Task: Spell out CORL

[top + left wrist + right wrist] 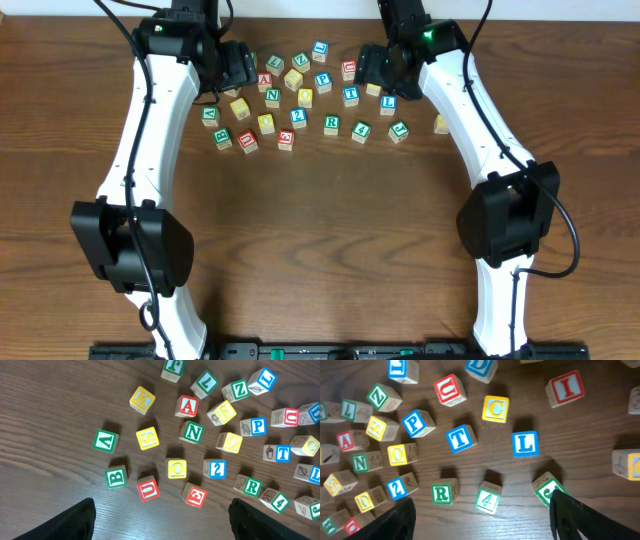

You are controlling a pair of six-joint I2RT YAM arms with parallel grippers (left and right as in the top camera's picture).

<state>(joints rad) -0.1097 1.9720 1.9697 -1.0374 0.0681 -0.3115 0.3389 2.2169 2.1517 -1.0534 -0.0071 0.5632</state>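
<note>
Lettered wooden blocks lie scattered at the table's far middle. In the right wrist view I see a yellow C, a blue L, a green R and a yellow O. The left wrist view shows a yellow O, a second O and the green R. My left gripper is open and empty above the left of the pile. My right gripper is open and empty above the right of the pile.
Other blocks lie mixed in: red A, green N, yellow K, red U, blue T, red I. One block lies apart at the right. Bare wood table lies in front of the pile.
</note>
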